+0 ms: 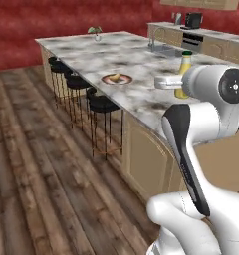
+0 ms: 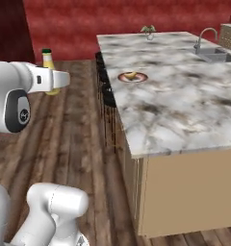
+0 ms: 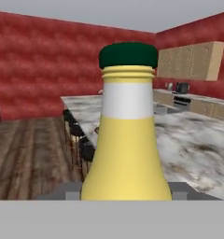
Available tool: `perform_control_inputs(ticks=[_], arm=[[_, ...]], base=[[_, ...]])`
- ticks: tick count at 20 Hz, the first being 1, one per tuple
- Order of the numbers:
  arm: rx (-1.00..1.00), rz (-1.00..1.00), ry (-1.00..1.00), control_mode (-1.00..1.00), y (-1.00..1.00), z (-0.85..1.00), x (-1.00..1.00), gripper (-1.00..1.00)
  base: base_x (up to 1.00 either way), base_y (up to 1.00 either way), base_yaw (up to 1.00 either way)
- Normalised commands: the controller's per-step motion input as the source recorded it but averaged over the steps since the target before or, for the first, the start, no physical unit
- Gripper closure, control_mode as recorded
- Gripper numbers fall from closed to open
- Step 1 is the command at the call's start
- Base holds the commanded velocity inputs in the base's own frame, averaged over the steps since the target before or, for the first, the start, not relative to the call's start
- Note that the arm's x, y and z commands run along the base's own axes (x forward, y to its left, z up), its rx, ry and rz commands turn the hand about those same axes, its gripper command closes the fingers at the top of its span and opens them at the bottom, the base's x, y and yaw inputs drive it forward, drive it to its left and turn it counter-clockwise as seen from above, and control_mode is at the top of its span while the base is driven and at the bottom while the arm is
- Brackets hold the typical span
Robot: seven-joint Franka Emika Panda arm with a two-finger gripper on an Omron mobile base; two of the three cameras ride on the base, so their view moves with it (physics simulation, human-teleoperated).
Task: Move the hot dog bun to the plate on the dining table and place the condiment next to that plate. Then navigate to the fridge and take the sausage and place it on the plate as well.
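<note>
My gripper (image 3: 125, 190) is shut on the condiment (image 3: 127, 140), a yellow bottle with a green cap and a pale neck band, held upright in the air. From the left base the condiment (image 1: 184, 69) hangs over the dining table (image 1: 141, 97) near its end, in the gripper (image 1: 180, 82). From the right base the condiment (image 2: 48, 62) and gripper (image 2: 53, 79) appear left of the dining table (image 2: 185, 105). The plate (image 1: 109, 79) (image 2: 140, 77) lies near the table's stool-side edge with the hot dog bun (image 1: 117, 77) (image 2: 131, 75) on it. The fridge and sausage are out of view.
Black stools (image 1: 102, 104) (image 2: 108, 91) line the table's long side over the wood floor. A steel sink (image 1: 166, 50) (image 2: 212, 54) is set in the far part of the table. A small potted plant (image 1: 95, 32) (image 2: 148, 30) stands at the far end. A counter with appliances (image 1: 193, 21) runs along the back wall.
</note>
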Motion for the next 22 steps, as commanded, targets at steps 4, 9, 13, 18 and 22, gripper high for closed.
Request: perform_control_inputs(ticks=[4, 9, 13, 18, 22], arm=[[0.0, 0.0, 0.0, 1.0, 0.0, 0.0, 0.0, 1.0], [0.0, 0.0, 0.0, 1.0, 0.0, 0.0, 0.0, 1.0], [0.0, 0.0, 0.0, 1.0, 0.0, 0.0, 0.0, 1.0], [0.0, 0.0, 0.0, 1.0, 0.0, 0.0, 0.0, 1.0], [0.0, 0.0, 0.0, 1.0, 0.0, 0.0, 0.0, 1.0]], base=[[0.39, 0.97, -0.54], [0.56, 0.94, -0.54], [0.65, 1.0, -0.47], [0.78, 1.0, -0.42], [0.8, 1.0, -0.42]])
